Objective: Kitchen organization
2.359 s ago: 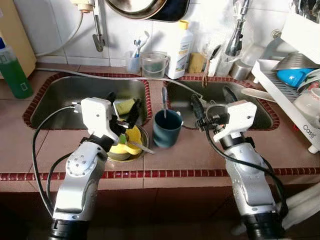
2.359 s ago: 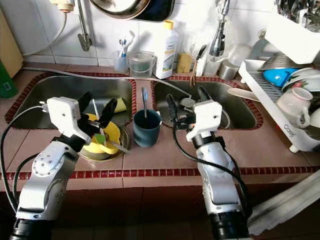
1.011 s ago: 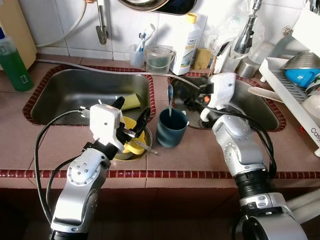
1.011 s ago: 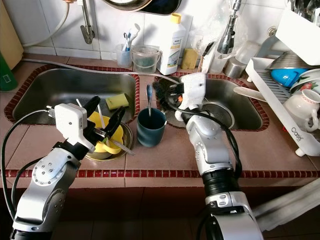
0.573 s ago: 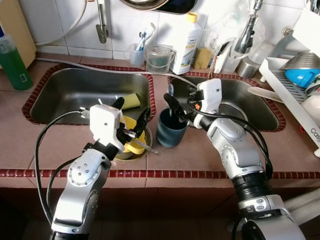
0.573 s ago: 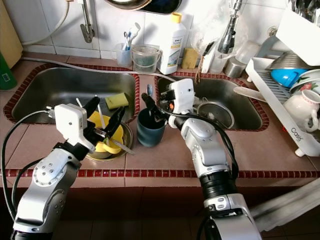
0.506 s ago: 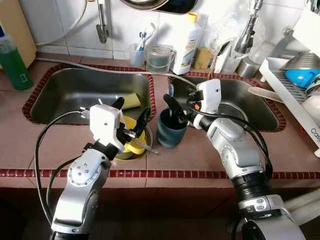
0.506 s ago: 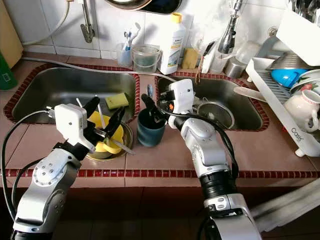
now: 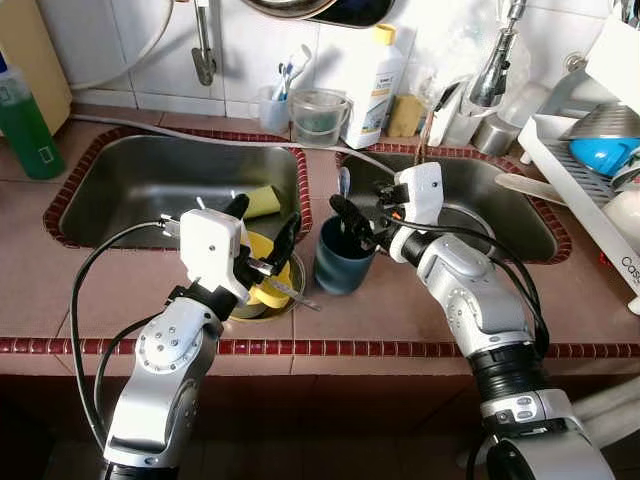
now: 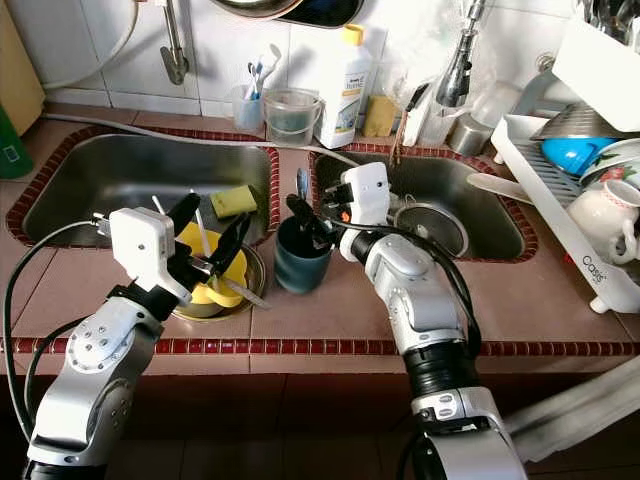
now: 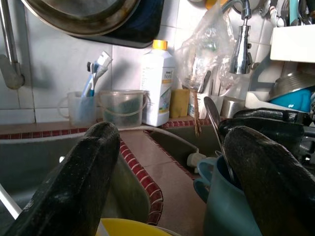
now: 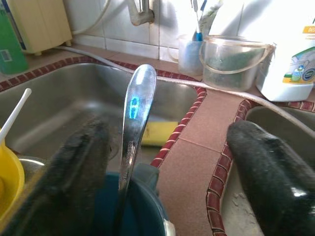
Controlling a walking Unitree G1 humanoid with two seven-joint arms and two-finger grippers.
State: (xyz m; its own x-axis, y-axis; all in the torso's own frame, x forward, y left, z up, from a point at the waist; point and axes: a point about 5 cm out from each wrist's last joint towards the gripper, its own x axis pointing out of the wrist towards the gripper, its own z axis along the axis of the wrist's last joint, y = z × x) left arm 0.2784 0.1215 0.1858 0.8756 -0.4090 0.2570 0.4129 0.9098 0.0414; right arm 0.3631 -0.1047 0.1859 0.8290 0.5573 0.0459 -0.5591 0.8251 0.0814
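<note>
Fingers of my right gripper (image 10: pixel 310 222) spread wide, poised at the rim of the dark teal mug (image 10: pixel 300 258), one finger over its mouth, the other out past the rim toward the right-hand sink (image 10: pixel 480 225). Between them, upright in the mug, a metal spoon (image 12: pixel 132 132), handle end up, leaning a little.

Spoon: stiff, light, smooth steel, likely slippery. Best pinched on the flat of the handle just above the rim, then lifted straight up so it does not tip the mug. Mug looks like ceramic or hard plastic, I cannot tell which; sits on the tiled bench (image 9: pixel 380 310) on the strip between the two sinks.

Left gripper (image 9: pixel 256 232) also spread, holding nothing, hovering over the yellow bowl (image 9: pixel 262 285) just beside the mug on my left. Bowl sits in a steel dish with utensils across it. Yellow sponge (image 10: pixel 232 201) beyond it in the left sink.
</note>
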